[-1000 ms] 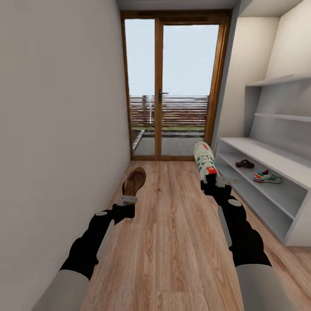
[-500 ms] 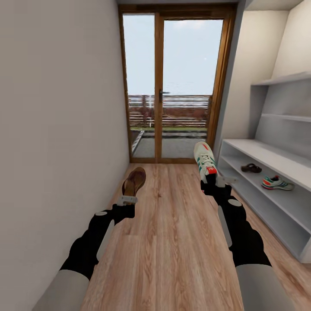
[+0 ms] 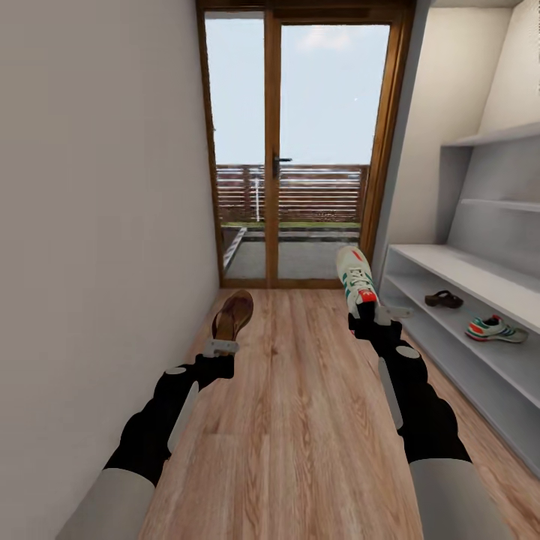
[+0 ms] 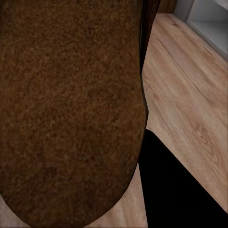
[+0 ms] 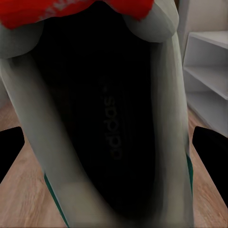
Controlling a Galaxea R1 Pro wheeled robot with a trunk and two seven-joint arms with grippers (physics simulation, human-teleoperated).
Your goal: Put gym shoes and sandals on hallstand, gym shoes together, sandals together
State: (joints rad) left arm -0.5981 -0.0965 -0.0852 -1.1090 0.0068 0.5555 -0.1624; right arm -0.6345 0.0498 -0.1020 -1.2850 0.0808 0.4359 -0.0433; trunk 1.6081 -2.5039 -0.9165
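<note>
View has slid along the hallstand (image 3: 480, 279); left claw (image 3: 222, 347) grips a sandal (image 3: 234, 315), right claw (image 3: 369, 313) a gym shoe (image 3: 354, 279), both nearer shelving

The hallstand (image 3: 480, 279) runs off the head view's right edge, so its near end can't be seen. The left gripper's (image 3: 220, 349) fingertips are tucked behind the sandal's (image 3: 233, 315) heel, and up close that sandal (image 4: 71, 109) is cropped on three sides. The gym shoe (image 5: 111, 128) is cut off too, its sole lettering blurry.
</note>
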